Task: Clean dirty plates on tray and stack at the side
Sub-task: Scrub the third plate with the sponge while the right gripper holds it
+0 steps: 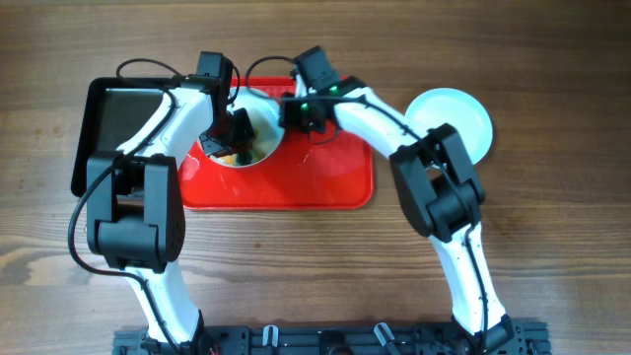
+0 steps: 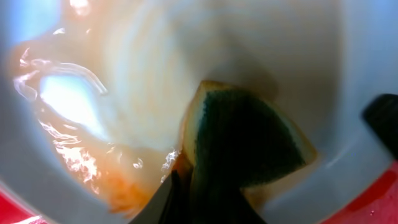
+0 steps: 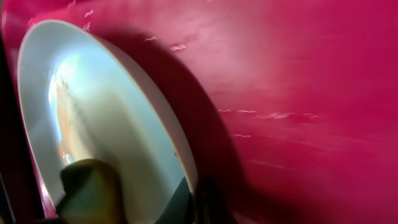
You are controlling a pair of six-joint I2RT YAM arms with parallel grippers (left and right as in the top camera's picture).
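Dirty plate [image 1: 264, 133] sits on the red tray [image 1: 296, 185], far-left part, w/ both arms meeting over it. R gripper [image 1: 288, 106] is at the plate's right rim, jaws closed tight on the edge. In the R wrist view that rim looks raised a bit off the tray, w/ dark shadow under it.

L gripper [image 1: 235, 133] is down over the plate's middle w/ a sponge [image 2: 249, 143]. The sponge is green scour side up w/ yellow edges, and it lies flat on the plate against one dark finger [image 2: 166, 202]. Can't tell if the jaws clamp it or just touch it.

Orange-brown sauce [image 2: 118, 186] is smeared wet across the plate's left part in the L wrist view. The rest of the plate looks pale, w/ streaks.

2nd plate [image 1: 455, 116] is off the tray, on the table [image 1: 552, 197] just past the tray's right end. It looks white, and R arm's elbow overlaps its near edge. Black tray [image 1: 118, 118] is at the far left, just beside the red one, partly under L arm.
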